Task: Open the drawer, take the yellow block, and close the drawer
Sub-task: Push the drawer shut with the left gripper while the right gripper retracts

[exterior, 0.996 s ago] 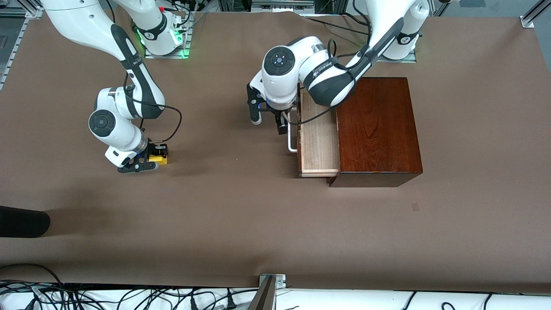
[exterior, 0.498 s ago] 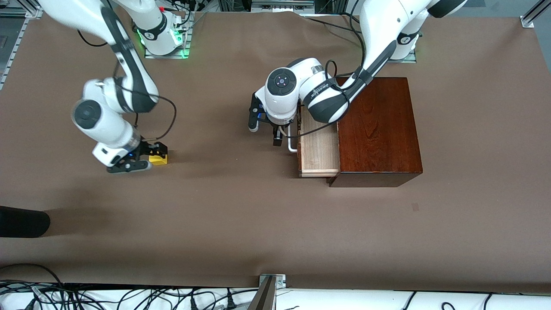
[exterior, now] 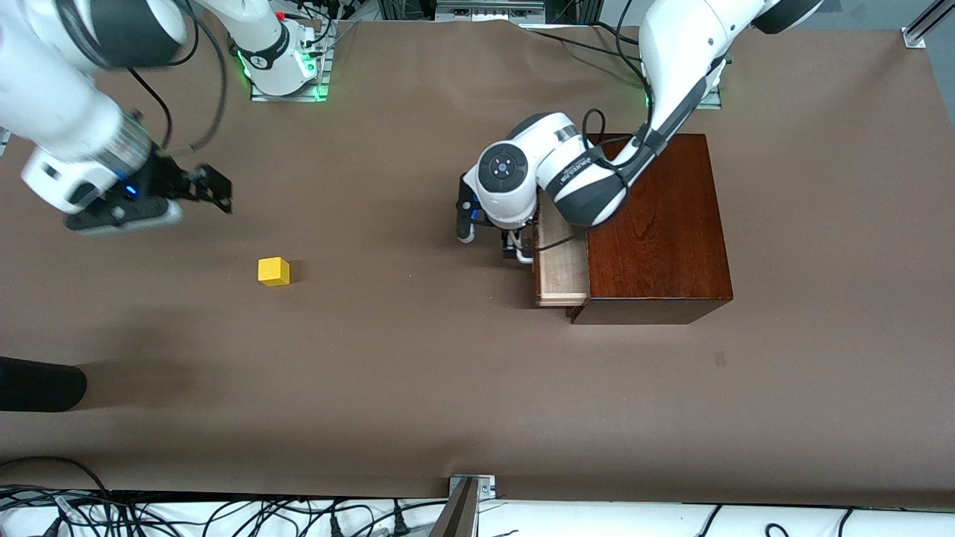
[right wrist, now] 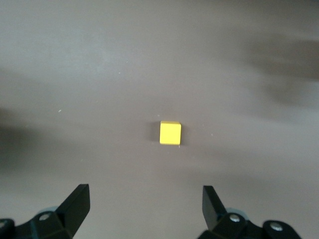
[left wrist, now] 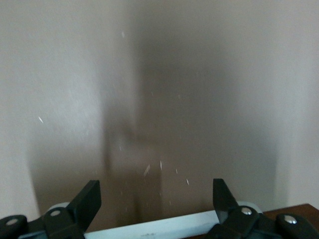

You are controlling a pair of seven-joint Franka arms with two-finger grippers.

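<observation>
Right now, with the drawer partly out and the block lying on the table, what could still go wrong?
1. The left hand is open at the white handle, so a push on the drawer could slip off the bar or shove the wooden box along the table.
2. The yellow block lies loose toward the right arm's end; the open right hand, up over the table, could knock it if it sweeps low.

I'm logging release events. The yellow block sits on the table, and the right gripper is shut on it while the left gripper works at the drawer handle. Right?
Not quite. The right gripper is open and up over the table, clear of the yellow block, which sits alone, as the front and right wrist views show. The left gripper is at the drawer handle.
</observation>
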